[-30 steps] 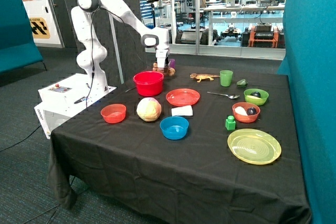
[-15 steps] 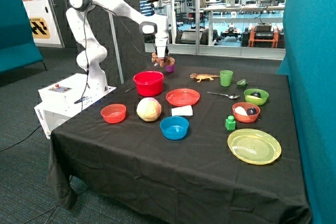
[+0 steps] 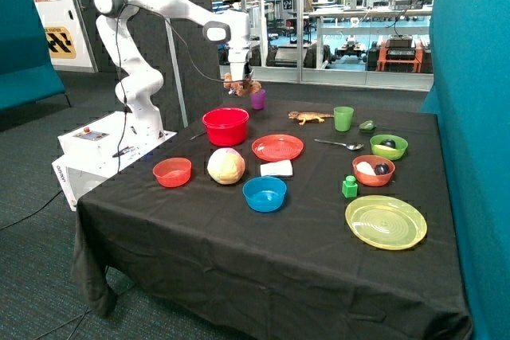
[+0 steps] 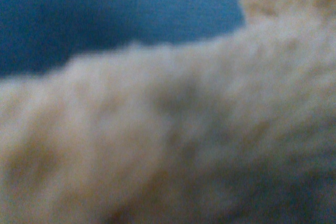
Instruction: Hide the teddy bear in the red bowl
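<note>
In the upper middle of the frame, the gripper (image 3: 240,77) held the teddy bear (image 3: 241,84) in closed jaws, above the red bowl (image 3: 225,127) on the table (image 3: 239,228).

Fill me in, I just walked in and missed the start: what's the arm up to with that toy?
The Franka arm's gripper is shut on the teddy bear and holds it in the air, clear of the table. The red bowl stands below and slightly nearer the camera, and nothing shows above its rim. In the wrist view, plush fur fills nearly the whole picture. So the bear is picked up but not yet in the bowl.
</note>
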{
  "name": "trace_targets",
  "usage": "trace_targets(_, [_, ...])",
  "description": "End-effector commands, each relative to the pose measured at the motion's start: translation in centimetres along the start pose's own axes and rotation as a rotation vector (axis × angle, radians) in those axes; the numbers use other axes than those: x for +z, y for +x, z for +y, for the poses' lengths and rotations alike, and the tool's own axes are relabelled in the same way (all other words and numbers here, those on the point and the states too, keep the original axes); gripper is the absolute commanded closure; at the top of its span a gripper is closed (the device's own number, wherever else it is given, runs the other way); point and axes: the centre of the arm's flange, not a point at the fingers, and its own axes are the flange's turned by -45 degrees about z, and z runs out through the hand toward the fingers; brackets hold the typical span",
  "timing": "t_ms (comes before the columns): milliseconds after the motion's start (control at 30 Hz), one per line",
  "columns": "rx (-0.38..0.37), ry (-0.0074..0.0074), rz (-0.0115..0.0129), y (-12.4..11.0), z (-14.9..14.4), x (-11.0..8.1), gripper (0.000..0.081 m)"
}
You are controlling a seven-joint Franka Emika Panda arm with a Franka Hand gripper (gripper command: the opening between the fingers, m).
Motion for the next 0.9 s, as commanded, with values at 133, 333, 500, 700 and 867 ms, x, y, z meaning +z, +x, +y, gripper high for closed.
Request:
trace_targets(133, [0.116, -0.006, 0.0002, -2.8, 9.2, -1.2, 0.0808])
trace_targets(333, [0.156, -0.006, 0.0003, -4.1, 11.4, -0.1, 0.0808])
trace_targets(500, [0.166, -0.006, 0.0003, -5.0, 12.0, 1.2, 0.0808])
trace_targets(700, [0.169, -0.006, 0.0004, -5.4, 12.0, 2.8, 0.0808])
trace_targets(867, [0.177, -0.006, 0.0004, -5.3, 11.7, 4.1, 0.0808])
